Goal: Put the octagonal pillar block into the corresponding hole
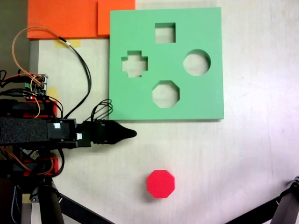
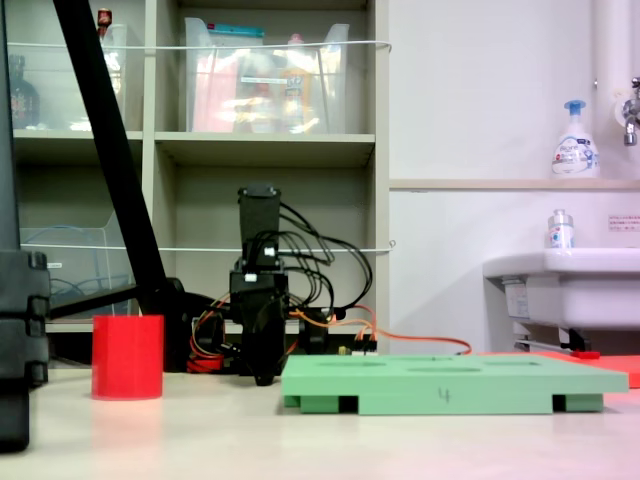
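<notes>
Orange sheets point(image 1: 65, 18), shelves point(image 2: 270, 150), sink point(image 2: 560, 285), soap bottle point(image 2: 574, 140).

The octagonal pillar block point(image 1: 160, 184) looks like matt red foam, its faces smooth and even, without shine in both fixed views. The green foam board point(image 1: 210, 98) has the same dull, soft-looking finish, and its cutouts have clean edges. At the table's far left corner in a fixed view lie flat orange sheets point(image 1: 65, 18), also matt. The table point(image 1: 243, 158) is a pale, smooth surface with a faint sheen. The gripper point(image 1: 132, 134) is black plastic, slightly glossy. On the shelves, the storage bins point(image 2: 265, 75) are clear plastic.
</notes>
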You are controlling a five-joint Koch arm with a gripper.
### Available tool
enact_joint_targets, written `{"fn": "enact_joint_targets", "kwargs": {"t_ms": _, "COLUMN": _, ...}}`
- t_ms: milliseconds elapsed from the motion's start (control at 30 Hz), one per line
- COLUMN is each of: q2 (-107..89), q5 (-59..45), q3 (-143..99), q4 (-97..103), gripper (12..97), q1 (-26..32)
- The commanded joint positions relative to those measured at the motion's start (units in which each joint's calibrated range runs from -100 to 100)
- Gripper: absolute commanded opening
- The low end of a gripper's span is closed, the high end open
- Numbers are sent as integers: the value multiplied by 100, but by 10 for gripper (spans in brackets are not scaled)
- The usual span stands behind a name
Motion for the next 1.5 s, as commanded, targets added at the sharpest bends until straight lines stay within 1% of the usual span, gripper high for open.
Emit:
{"fn": "enact_joint_targets", "kwargs": {"t_ms": 0, "q2": -41, "q5": 39, "q3": -314, "q4": -60, "gripper": 489, "q1": 0}}
{"fn": "enact_joint_targets", "kwargs": {"t_ms": 733, "q2": -41, "q5": 39, "q3": -314, "q4": -60, "gripper": 489, "q1": 0}}
{"fn": "enact_joint_targets", "kwargs": {"t_ms": 867, "q2": -41, "q5": 34, "q3": -314, "q4": -51, "gripper": 493, "q1": 200}}
{"fn": "enact_joint_targets", "kwargs": {"t_ms": 967, "q2": -41, "q5": 49, "q3": -314, "q4": -51, "gripper": 491, "q1": 176}}
{"fn": "enact_joint_targets", "kwargs": {"t_ms": 1033, "q2": -41, "q5": 293, "q3": -314, "q4": -51, "gripper": 498, "q1": 132}}
{"fn": "enact_joint_targets", "kwargs": {"t_ms": 1100, "q2": -41, "q5": 786, "q3": -314, "q4": -51, "gripper": 506, "q1": 132}}
{"fn": "enact_joint_targets", "kwargs": {"t_ms": 1233, "q2": -41, "q5": 908, "q3": -314, "q4": -80, "gripper": 498, "q1": 117}}
{"fn": "enact_joint_targets", "kwargs": {"t_ms": 1367, "q2": -41, "q5": 1695, "q3": -314, "q4": -99, "gripper": 505, "q1": -200}}
{"fn": "enact_joint_targets", "kwargs": {"t_ms": 1467, "q2": -41, "q5": 2095, "q3": -314, "q4": 190, "gripper": 491, "q1": -503}}
